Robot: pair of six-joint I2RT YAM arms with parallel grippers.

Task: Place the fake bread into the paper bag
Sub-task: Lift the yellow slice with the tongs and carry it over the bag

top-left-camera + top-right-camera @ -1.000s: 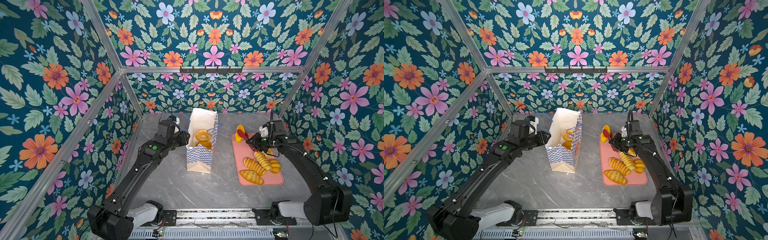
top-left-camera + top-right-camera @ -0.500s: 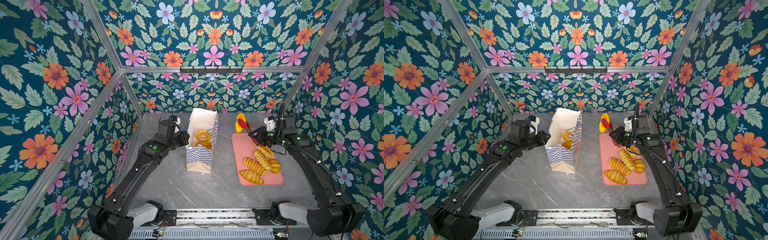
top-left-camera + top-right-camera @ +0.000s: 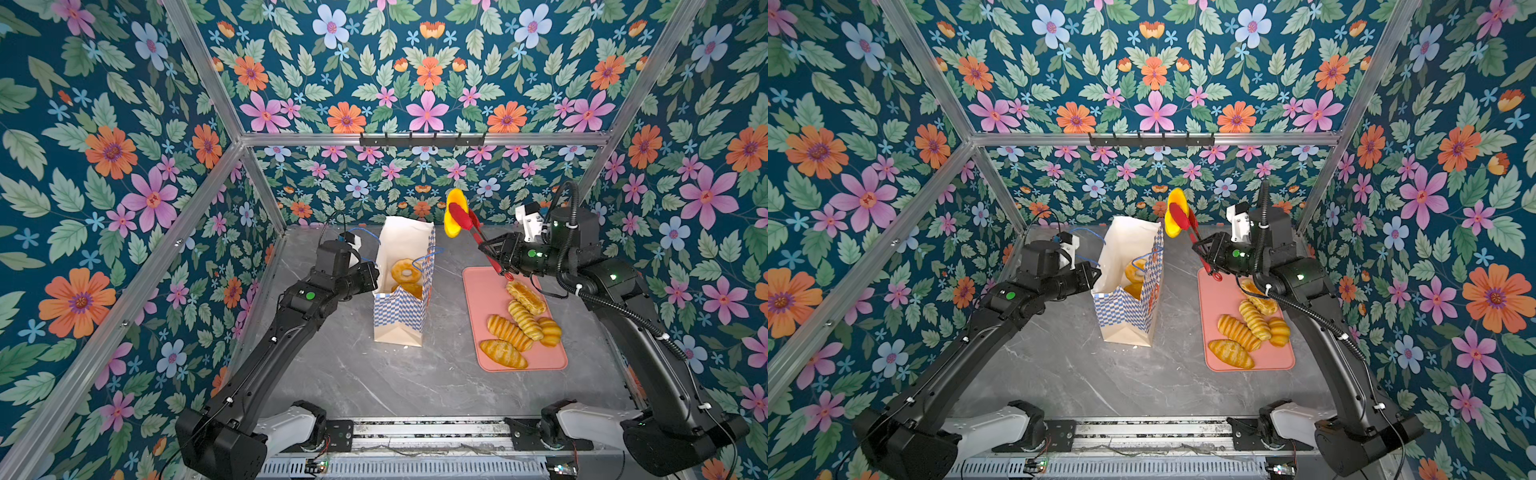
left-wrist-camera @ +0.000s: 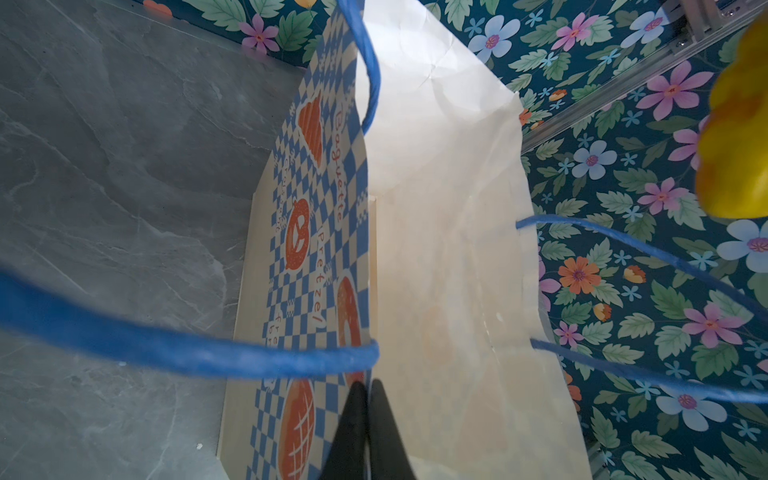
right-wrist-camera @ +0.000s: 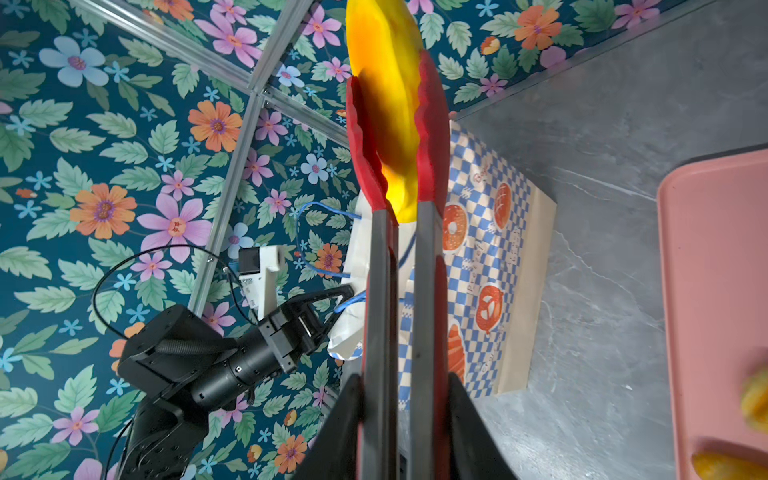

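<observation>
The right gripper (image 3: 494, 254) is clamped on the handles of the tongs (image 3: 478, 235), squeezing them together. The tongs' red tips pinch a yellow bun (image 3: 454, 212) by its two flat faces. The bun hangs in the air, beside and above the far right corner of the bag's mouth, not over the opening. In both top views it appears as a narrow oval standing nearly on end, its long axis roughly upright. In the right wrist view the bun (image 5: 386, 83) lines up with the tongs (image 5: 415, 291) and points straight away from the gripper (image 5: 403, 380).

The bag (image 3: 401, 324) stands upright on the table (image 3: 374, 386), mouth open. A doughnut (image 3: 405, 272) lies inside, hole facing up, with another pastry (image 3: 412, 289) just under it.

The left gripper (image 3: 372, 276) is at the bag's left wall. In the left wrist view its fingers (image 4: 353, 424) are pressed together on the rim of the bag (image 4: 449, 249), with a blue handle (image 4: 187, 353) crossing just in front.

The pink tray (image 3: 486, 299) lies right of the bag. Five loaves (image 3: 509, 332) lie flat on it, close together, most with their long axes slanting from far left to near right.
</observation>
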